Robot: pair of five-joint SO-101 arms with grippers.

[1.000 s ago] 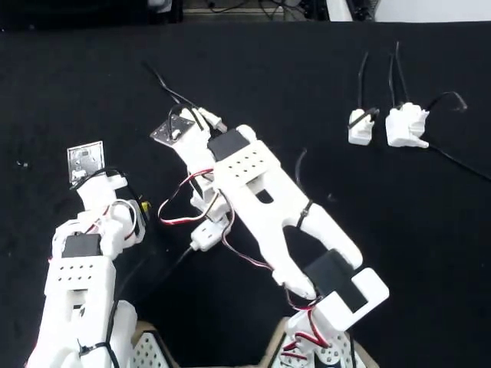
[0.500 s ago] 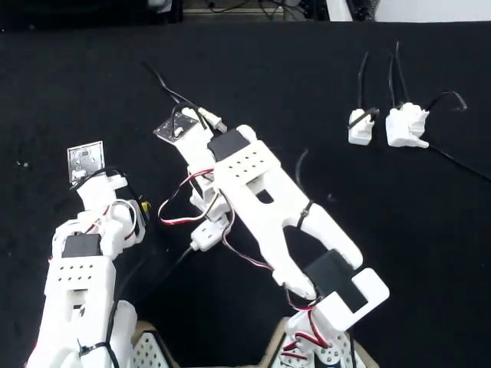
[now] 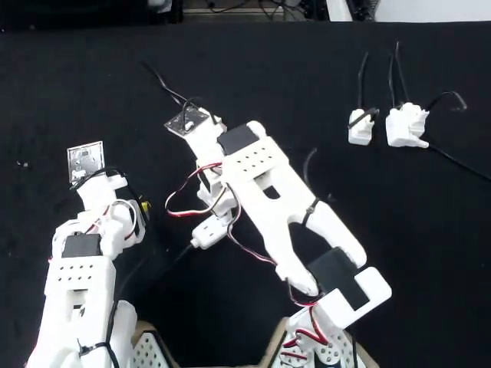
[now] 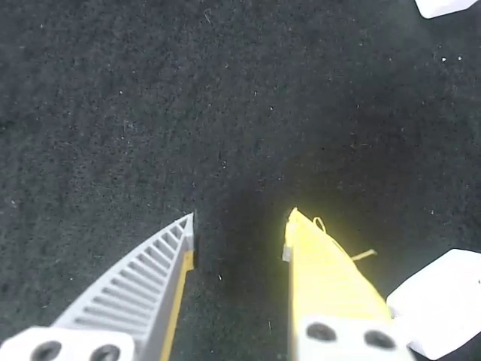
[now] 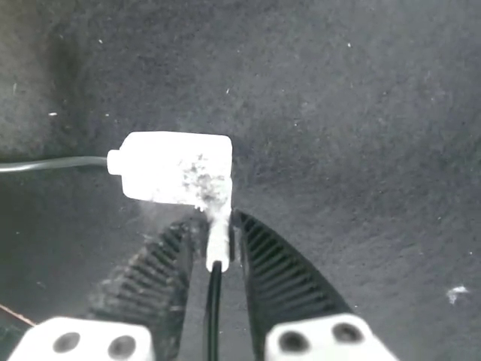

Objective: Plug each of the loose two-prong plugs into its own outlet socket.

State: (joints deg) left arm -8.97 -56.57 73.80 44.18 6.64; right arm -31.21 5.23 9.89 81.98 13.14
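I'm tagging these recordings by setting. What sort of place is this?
Probably a robotics lab or workshop bench: a table under black cloth, a white left arm and right arm with bare servo wiring, and small white corded blocks laid out.

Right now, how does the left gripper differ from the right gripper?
The left gripper is open and empty over black cloth; the right gripper is shut on a thin white plug. The left's fingers are grey and yellow; the right's are both dark. Both point at the cloth.
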